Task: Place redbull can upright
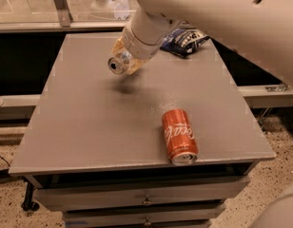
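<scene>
My gripper [123, 61] hangs above the back left-middle of the grey table [89, 122]. It is shut on the redbull can [116, 65], which it holds tilted, close to lying, with its silver end pointing toward the front left. The can is off the table, with its shadow on the surface below. Most of the can's body is hidden by the yellowish fingers [132, 65] and the white arm.
A wider orange-red soda can [179, 136] lies on its side near the table's front right edge. A dark blue snack bag [185, 41] lies at the back right, partly under the arm. Drawers sit below the table top.
</scene>
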`<state>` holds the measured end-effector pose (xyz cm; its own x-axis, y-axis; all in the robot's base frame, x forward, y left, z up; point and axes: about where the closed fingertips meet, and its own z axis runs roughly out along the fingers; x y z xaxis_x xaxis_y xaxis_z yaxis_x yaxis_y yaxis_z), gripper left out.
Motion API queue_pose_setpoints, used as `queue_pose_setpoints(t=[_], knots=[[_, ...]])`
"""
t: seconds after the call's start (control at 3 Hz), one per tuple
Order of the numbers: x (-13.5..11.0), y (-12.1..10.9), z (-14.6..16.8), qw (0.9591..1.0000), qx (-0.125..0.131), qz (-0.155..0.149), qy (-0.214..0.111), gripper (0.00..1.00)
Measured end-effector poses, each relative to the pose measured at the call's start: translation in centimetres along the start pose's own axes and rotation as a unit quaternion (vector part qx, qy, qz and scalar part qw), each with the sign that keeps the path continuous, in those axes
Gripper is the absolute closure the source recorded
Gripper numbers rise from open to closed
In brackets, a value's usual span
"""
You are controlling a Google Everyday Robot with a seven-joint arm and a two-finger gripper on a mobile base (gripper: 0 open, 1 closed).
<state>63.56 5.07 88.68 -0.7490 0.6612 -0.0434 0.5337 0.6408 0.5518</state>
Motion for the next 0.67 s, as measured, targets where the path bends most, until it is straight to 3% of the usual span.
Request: queue_pose_setpoints(t=[0.33, 0.67], knots=[[-1.2, -0.6, -1.4, 0.9958, -0.040, 0.075, 0.034, 1.00], [-2.2, -0.7, -3.1, 0.9858, -0.095, 0.124, 0.061, 1.00]])
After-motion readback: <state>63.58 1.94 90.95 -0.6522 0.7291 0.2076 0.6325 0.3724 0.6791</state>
